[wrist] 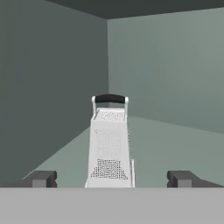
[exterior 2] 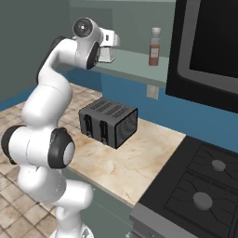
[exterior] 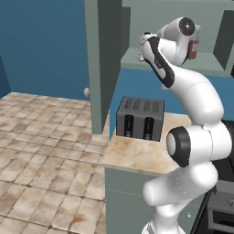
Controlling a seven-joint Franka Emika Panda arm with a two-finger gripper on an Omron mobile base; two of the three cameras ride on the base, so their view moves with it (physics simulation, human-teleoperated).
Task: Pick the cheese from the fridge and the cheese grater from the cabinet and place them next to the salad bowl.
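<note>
the cheese grater stands upright on the floor of the cabinet, toward the left end of the shelf, in front of the corner where the left side wall meets the back wall. it is a pale tapered box with perforated faces and a dark handle across the top. in the hand view it sits centred between the two finger tips of the gripper, which are spread wide, one on each side of the grater's base, with a clear gap on both sides; the jaws are released and touch nothing.

in the left base view the grater shows as a small pale piece at the front edge of the cabinet shelf, just beside the wrist. the cabinet door stands swung out, with its round knob near the lower edge. in the right base view the gripper reaches into the cabinet over the shelf's front edge.

a red bottle with a pale cap stands upright further along the same shelf, toward its right end, well apart from the grater.

below the cabinet, a dark toaster rests on the counter toward its back edge. a stove adjoins the counter's right edge.
</note>
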